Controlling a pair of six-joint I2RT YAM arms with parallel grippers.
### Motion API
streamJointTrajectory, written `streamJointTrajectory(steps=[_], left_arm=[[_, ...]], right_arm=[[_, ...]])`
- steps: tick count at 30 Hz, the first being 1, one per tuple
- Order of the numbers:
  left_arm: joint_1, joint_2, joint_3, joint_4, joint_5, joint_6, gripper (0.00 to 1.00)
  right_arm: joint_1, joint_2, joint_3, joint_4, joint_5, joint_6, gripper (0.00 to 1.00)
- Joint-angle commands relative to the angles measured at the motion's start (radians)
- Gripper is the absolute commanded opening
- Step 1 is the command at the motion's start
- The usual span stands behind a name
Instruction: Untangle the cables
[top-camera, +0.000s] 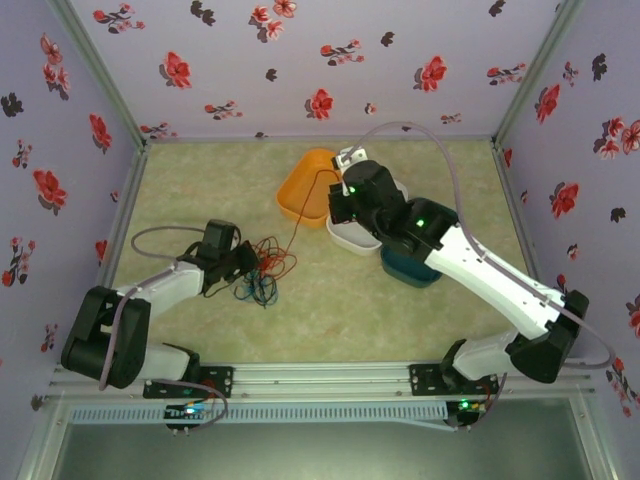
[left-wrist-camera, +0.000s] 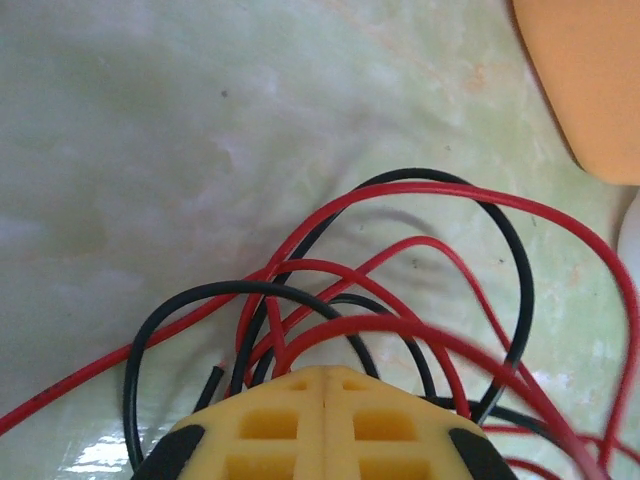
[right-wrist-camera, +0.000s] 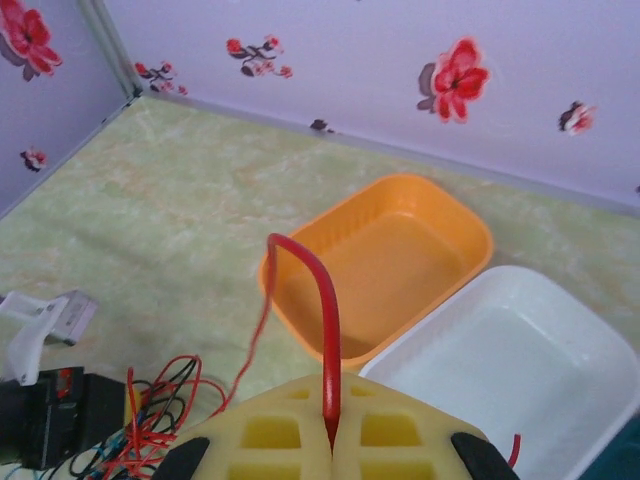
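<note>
We're separating: right gripper (right-wrist-camera: 330, 432) clamps the red cable (right-wrist-camera: 327, 310), left gripper (left-wrist-camera: 325, 390) pinched shut in the cables (top-camera: 262, 272); next we should pull apart gently

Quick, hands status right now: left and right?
Left hand: closed amid the cables; whether it grips one cannot be told.
Right hand: closed on the red cable.

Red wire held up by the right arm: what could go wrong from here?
Pulling the red wire, pinched in the right gripper, may tighten the tangle rather than free it; the left gripper sits shut at that pile. The wire also hangs by the orange tray's rim and could snag.
</note>
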Motion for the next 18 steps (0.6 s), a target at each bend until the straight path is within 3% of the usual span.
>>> streamJointTrajectory(steps=[1,18], left_arm=[[-0.006,-0.013,-0.019,0.003,-0.034,-0.015,0.00],[-0.005,-0.022,-0.025,-0.004,-0.075,-0.032,0.00]], right_arm=[[-0.008,-0.036,0.046,-0.043,0.084,-0.046,0.00],[-0.051,-0.149,0.179,-0.198,0.097,-0.061,0.00]])
